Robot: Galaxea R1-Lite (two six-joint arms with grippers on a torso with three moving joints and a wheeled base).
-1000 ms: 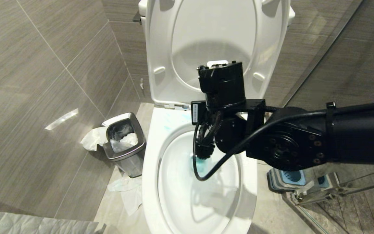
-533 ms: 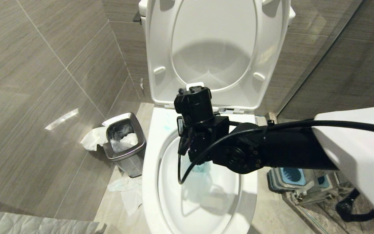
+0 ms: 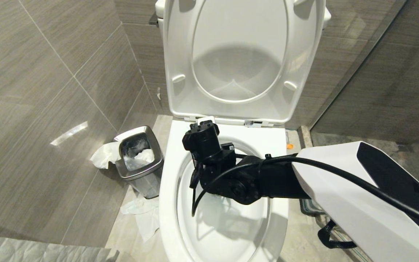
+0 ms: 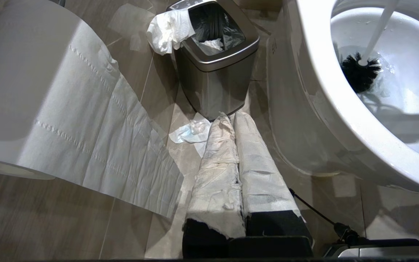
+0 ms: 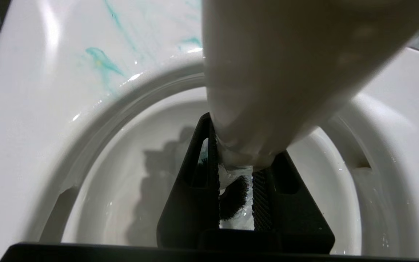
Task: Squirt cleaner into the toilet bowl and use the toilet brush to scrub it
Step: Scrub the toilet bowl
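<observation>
Nearest the left wrist camera, the left gripper (image 4: pixel 231 123), its two fingers (image 4: pixel 216 174) wrapped in white paper and pressed together on nothing, hangs low above the grey tiled floor (image 4: pixel 67 225). A large white roll of toilet paper (image 4: pixel 35 83) with a loose tail sits close beside it. Just beyond its fingertips a crumpled white tissue (image 4: pixel 191 131) lies on the floor, in front of the small square steel waste bin (image 3: pixel 139 160), which has more white tissue draped over its rim.

Beside the bin stands the large white glossy ceramic toilet bowl (image 3: pixel 167 203), with its white plastic seat and lid (image 3: pixel 238 54) raised against the wall. The right gripper (image 5: pixel 235 203) reaches down into the bowl on its black arm, the black fingers (image 5: pixel 262 203) clamped on the slim white plastic handle of the toilet brush (image 4: pixel 359 71). The brush's dark bristle head sits low inside the bowl, at the water. Thin teal-blue smears of cleaner (image 5: pixel 102 63) streak the bowl's rim near the hinges.
</observation>
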